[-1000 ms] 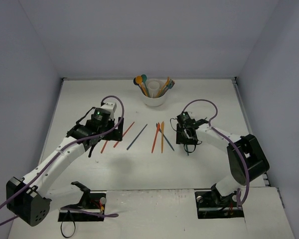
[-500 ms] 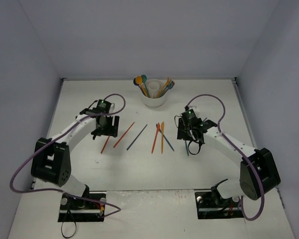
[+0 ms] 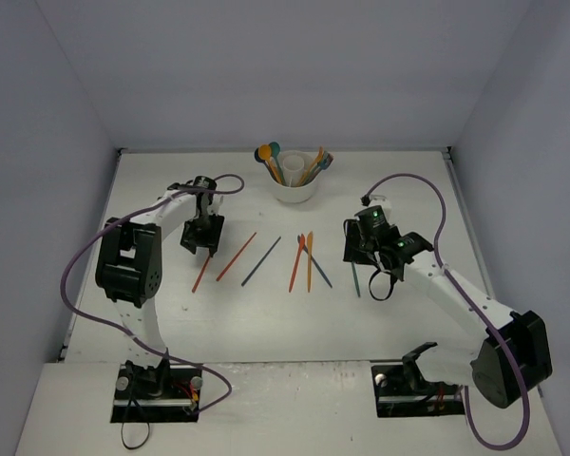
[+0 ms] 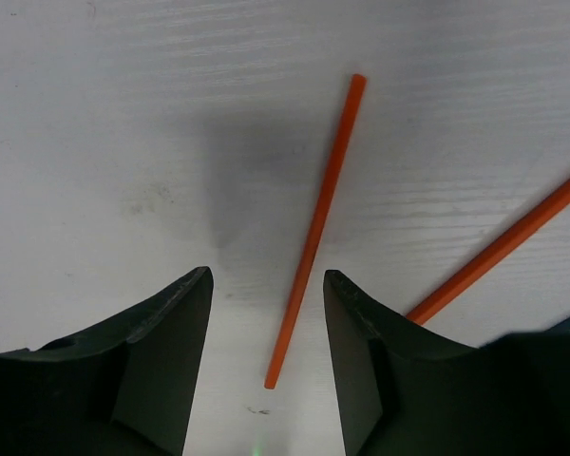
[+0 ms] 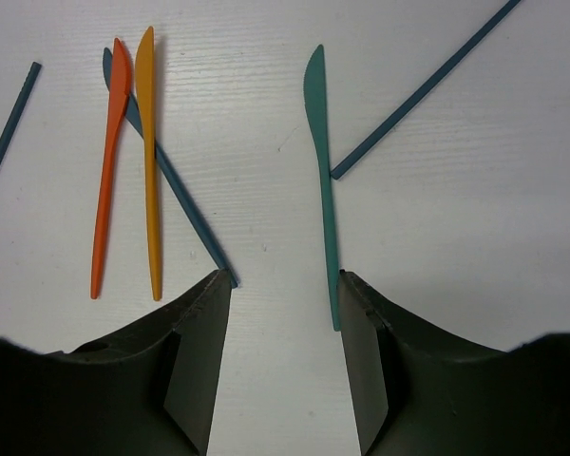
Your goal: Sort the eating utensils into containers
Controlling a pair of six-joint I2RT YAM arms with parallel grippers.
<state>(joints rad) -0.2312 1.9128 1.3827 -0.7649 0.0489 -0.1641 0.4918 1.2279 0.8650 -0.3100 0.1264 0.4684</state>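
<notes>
The white cup (image 3: 294, 190) stands at the back middle with several utensils upright in it. Several utensils lie in a row on the table. My left gripper (image 3: 201, 237) is open and low over a red-orange stick (image 4: 315, 233), which lies between its fingers (image 4: 266, 275). A second red-orange stick (image 4: 513, 237) lies to its right. My right gripper (image 3: 363, 247) is open and empty (image 5: 285, 277). A teal knife (image 5: 321, 180) lies just inside its right finger. A dark blue knife (image 5: 171, 180), a red-orange knife (image 5: 107, 171) and an orange knife (image 5: 150, 161) lie to the left.
A dark blue stick (image 3: 260, 261) lies mid-table between the two groups. Another dark blue stick (image 5: 427, 90) lies beyond the teal knife. Grey walls close in the table (image 3: 266, 323) on three sides. Purple cables loop over both arms.
The left arm has swung round toward the back while its gripper stayed over the left red-orange stick. The right gripper has risen, uncovering the teal knife.
</notes>
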